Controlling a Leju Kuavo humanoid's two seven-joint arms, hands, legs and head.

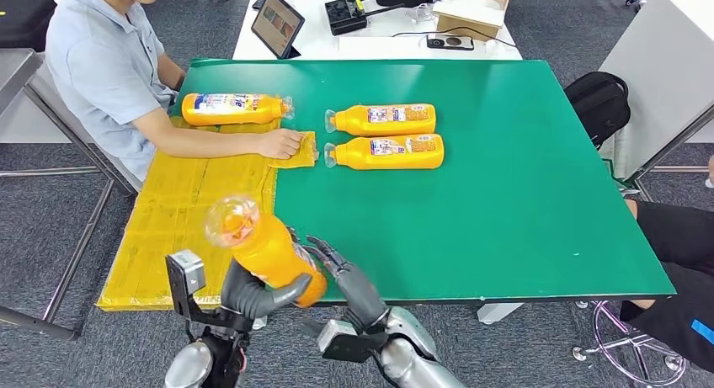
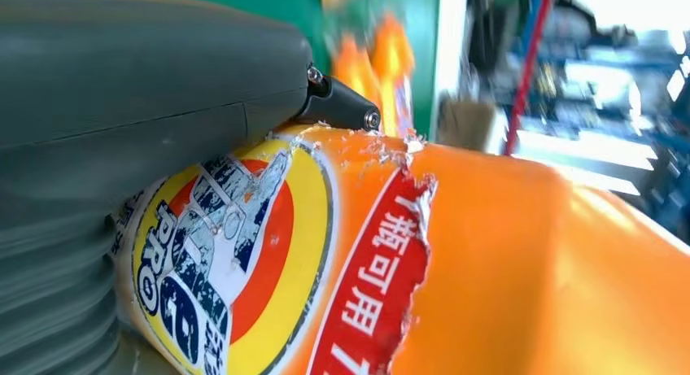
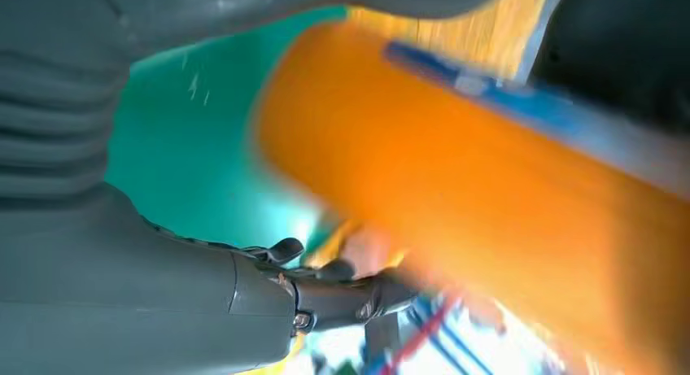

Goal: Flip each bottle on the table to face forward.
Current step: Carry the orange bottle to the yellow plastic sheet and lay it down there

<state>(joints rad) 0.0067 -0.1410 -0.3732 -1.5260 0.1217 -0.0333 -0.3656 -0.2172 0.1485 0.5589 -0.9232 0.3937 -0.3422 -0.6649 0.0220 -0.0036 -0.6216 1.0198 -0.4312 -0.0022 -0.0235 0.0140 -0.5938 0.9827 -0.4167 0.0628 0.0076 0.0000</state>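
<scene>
While the left hand is wrapping its dark fingers around the lower body of an orange bottle at the bottom centre-left of the head view, the bottle is being held tilted in the air, its clear capped end pointing up and to the left, above the near edge of the green surface. The left wrist view is showing the hand pressed against the bottle's torn label. The right hand is sitting just to the right of the bottle with fingers spread and curving toward it; whether it is touching or bearing any weight cannot be told.

Further up the frame, two more orange bottles are lying side by side near the centre of the surface, labels up, caps pointing left. A third bottle is lying at the upper left beside a person's hand resting on a yellow mat.

The likely risks: the smooth plastic and peeling label may be letting the bottle slide in a one-handed grasp, and since it is hanging over the surface's edge, a slip could be sending it to the floor. Turning it quickly could also be swinging it toward the person's hand.
</scene>
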